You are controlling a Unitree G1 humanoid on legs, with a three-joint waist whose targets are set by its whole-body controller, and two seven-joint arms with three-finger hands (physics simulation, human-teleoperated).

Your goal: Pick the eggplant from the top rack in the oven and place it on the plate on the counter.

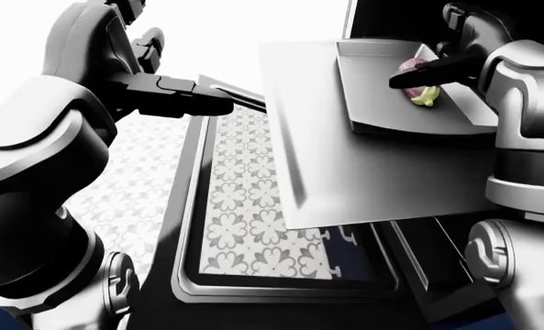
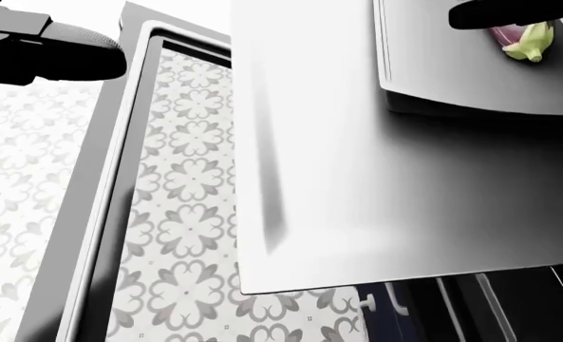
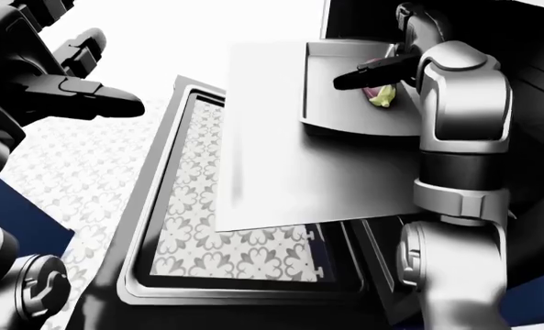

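Below your hands lies the lowered oven door, its glass showing the patterned floor. Over it juts a broad flat metal sheet carrying a shallower tray. The eggplant rests on that tray, directly under your right hand, whose dark fingers lie extended over it, not closed round it. Your left hand hovers spread open, well left of the sheet's edge, above bare floor.
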